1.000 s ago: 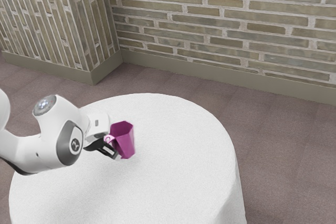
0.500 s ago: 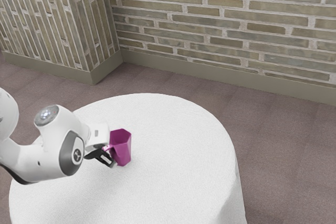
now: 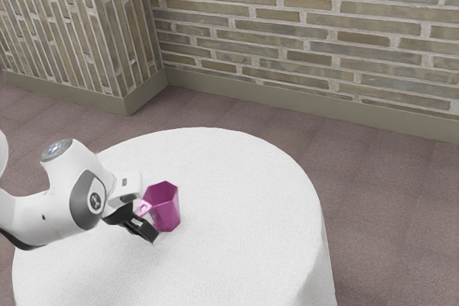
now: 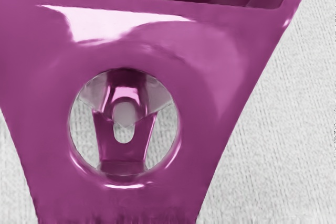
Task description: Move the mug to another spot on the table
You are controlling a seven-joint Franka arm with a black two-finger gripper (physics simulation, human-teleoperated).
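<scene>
A magenta mug with faceted sides stands upright on the white round table, toward the exterior view's left. My gripper is at the mug's handle, on the side facing the arm, and its black fingers are open at that handle low over the tablecloth. In the wrist view the mug looms right under my hand, its ring-shaped handle facing the camera with the white cloth beside it.
The table's near-left rim lies close below the arm. Open tablecloth stretches toward the exterior view's right. Brick walls and a brown floor surround the table.
My hand has carried the mug down and toward the exterior view's left. It was tilted and lifted a second ago; now it stands upright on the cloth, and the arm has drawn back.
</scene>
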